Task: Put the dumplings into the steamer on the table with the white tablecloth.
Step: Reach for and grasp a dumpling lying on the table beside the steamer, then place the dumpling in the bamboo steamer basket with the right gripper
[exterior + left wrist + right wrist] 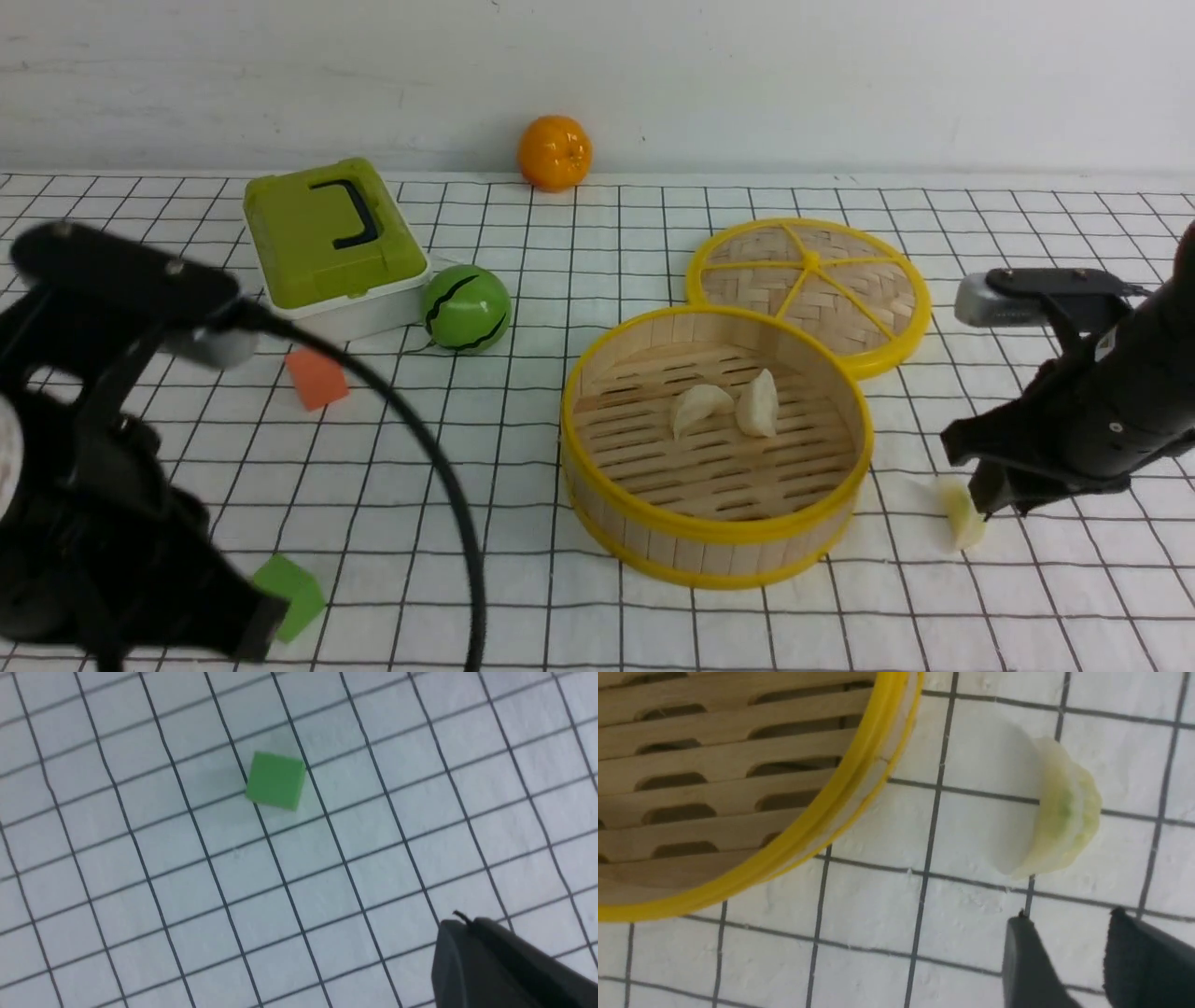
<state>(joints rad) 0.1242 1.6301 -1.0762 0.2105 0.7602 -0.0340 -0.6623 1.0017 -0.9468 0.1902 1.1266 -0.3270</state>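
Left gripper [238,630] sits near-left beside the green cube [291,595], jaws closed, out of the way I'd say, while my right gripper [1083,961], jaws narrow and empty, hovers at the greenish dumpling [1064,812] on the white tablecloth [873,905] just right of the steamer [719,534] holding two dumplings [702,407].

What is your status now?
Right gripper open, empty, beside last dumpling. Two dumplings in steamer. Left gripper closed. Nothing blocking.
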